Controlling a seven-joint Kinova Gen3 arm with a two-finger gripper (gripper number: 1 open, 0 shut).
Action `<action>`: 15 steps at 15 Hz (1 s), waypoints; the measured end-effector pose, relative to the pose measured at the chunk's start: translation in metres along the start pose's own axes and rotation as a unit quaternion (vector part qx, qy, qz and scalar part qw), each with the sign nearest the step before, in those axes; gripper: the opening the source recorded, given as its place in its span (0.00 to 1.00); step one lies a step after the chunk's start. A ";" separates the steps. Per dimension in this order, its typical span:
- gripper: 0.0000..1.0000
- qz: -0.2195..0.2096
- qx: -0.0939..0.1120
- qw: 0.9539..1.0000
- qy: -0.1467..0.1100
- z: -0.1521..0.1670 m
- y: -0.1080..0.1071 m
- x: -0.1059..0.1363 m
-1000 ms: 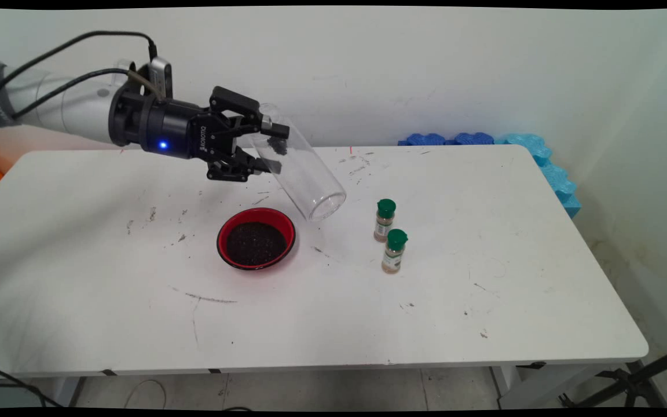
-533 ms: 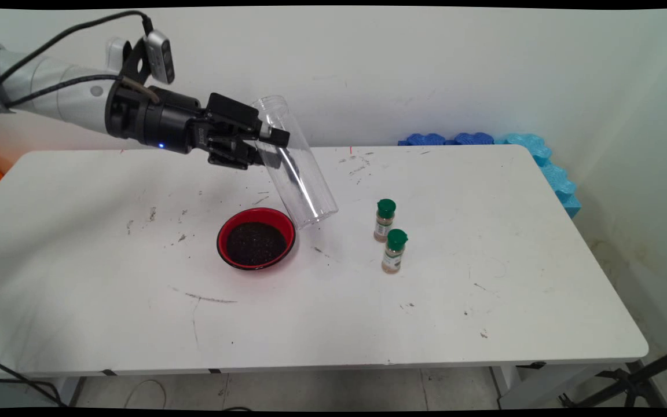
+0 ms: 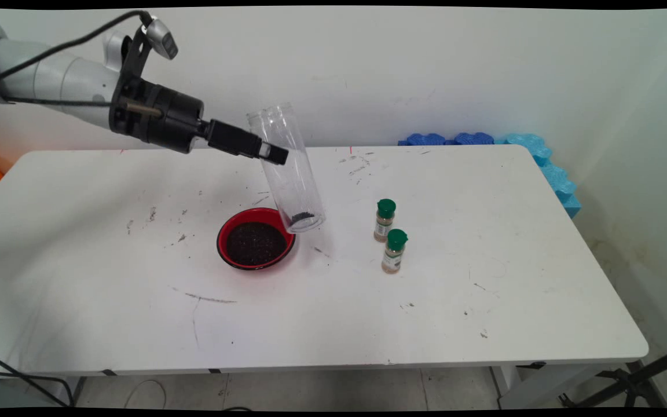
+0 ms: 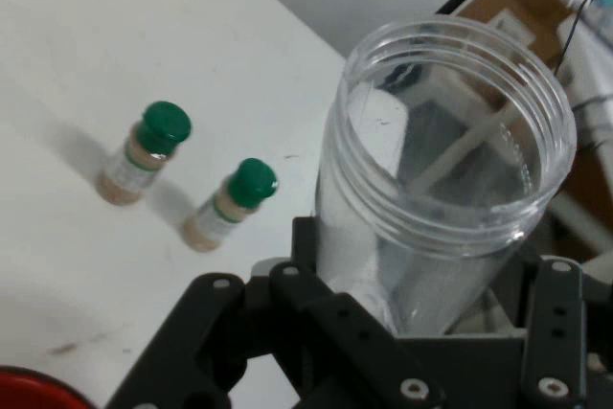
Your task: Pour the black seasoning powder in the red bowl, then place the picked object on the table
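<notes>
White table: gripper clamped mid-body on clear plastic jar, tilted above red bowl; likely light, slippery.

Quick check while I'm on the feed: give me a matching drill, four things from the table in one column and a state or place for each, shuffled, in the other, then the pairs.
Things:
1. clear jar
2. red bowl
3. spice bottles
4. blue foam

States or places:
A. standing upright with green caps
B. against the wall past the table's far right corner
C. held tilted in the gripper, mouth up
D. on the table, filled with dark grains

Pairs: 1-C, 2-D, 3-A, 4-B
</notes>
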 end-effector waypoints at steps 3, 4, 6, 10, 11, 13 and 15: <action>0.00 0.094 0.023 0.995 -0.018 0.006 -0.002 0.002; 0.00 0.120 0.031 0.992 -0.023 0.008 -0.003 0.002; 0.00 0.181 0.049 0.982 -0.036 0.016 -0.007 0.000; 0.00 0.258 0.072 0.962 -0.051 0.037 -0.013 -0.006; 0.00 0.273 0.076 0.958 -0.052 0.042 -0.014 -0.008; 0.00 0.294 0.081 0.951 -0.054 0.053 -0.015 -0.011; 0.00 0.310 0.087 0.945 -0.055 0.063 -0.017 -0.014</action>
